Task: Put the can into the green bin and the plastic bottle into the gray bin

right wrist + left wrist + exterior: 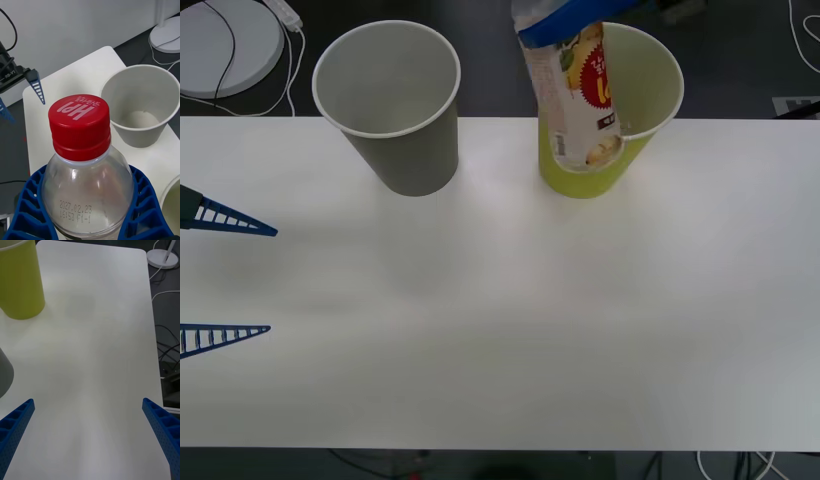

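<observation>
A small clear plastic bottle (pixel 88 176) with a red screw cap and a white, yellow and red label is gripped between the two blue ribbed fingers (pixel 148 210) of the right gripper (pixel 88 217), which are pressed against its shoulder on either side, just below the cap. In the front view the plastic bottle (pixel 580 95) is seen held upright above the white table (pixel 500 330), in front of and overlapping the large yellow-green paper cup (pixel 650 90), the green bin; whether its base is inside that cup or before it cannot be told. The large gray paper cup (pixel 395 110), the gray bin, is placed beside it to the left. The left gripper (pixel 230 280) is held well above the table's left edge, its fingers spread wide with nothing between them. One bottle and two cups are counted.
</observation>
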